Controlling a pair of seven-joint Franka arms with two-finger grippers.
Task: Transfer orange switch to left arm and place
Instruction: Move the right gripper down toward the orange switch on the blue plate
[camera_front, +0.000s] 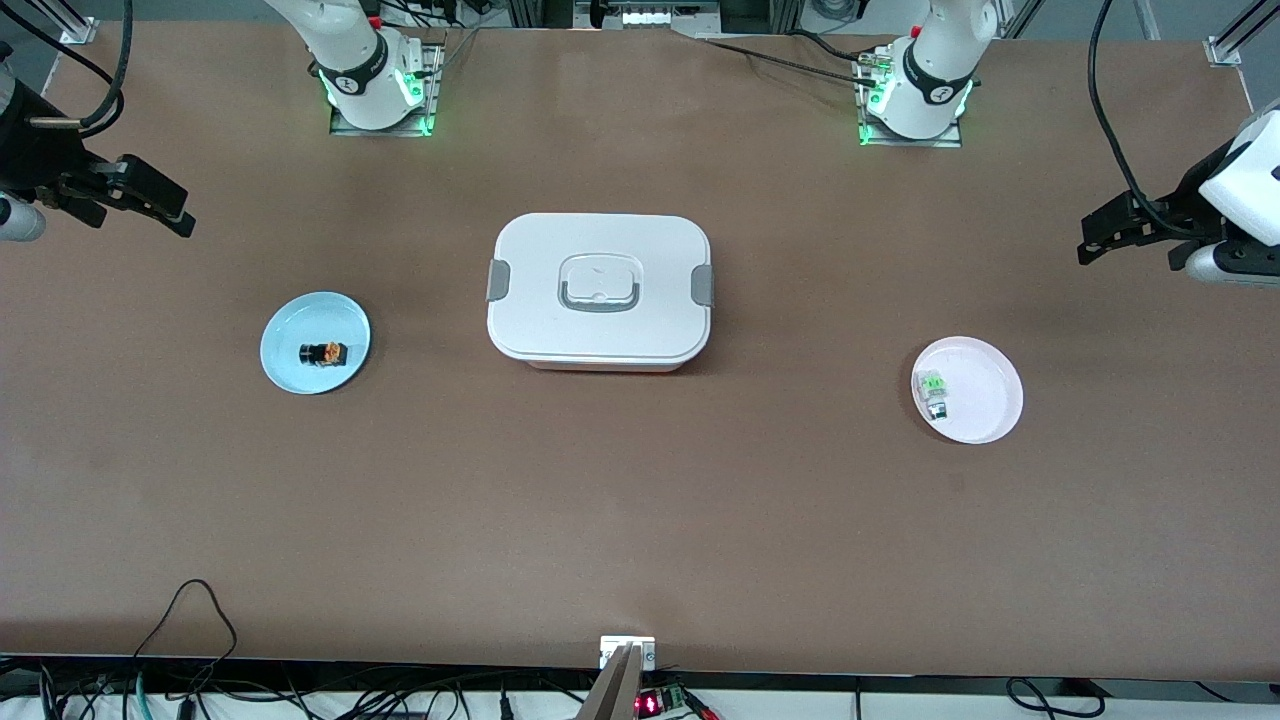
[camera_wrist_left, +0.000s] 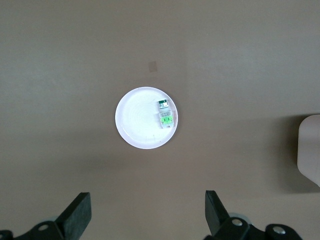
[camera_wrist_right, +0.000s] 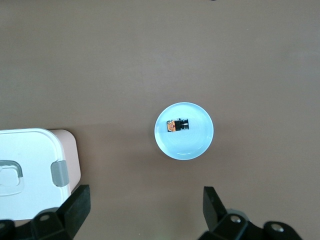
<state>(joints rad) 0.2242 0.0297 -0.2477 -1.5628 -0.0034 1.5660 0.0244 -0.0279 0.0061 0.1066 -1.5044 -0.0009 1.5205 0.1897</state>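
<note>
The orange switch (camera_front: 323, 352) lies on its side on a light blue plate (camera_front: 290, 365) toward the right arm's end of the table; it also shows in the right wrist view (camera_wrist_right: 176, 125). The white box (camera_front: 599, 291) with grey clips stands mid-table. My right gripper (camera_front: 150, 205) is open and empty, high above the table's edge at the right arm's end, and waits; the light blue plate shows in its wrist view (camera_wrist_right: 145, 202). My left gripper (camera_front: 1110, 235) is open and empty, high at the left arm's end; it shows in its wrist view (camera_wrist_left: 148, 207).
A white plate (camera_front: 990, 405) with a small green-and-clear component (camera_front: 933, 389) sits toward the left arm's end, also in the left wrist view (camera_wrist_left: 135, 125). The arm bases stand along the table edge farthest from the front camera. Cables lie along the nearest edge.
</note>
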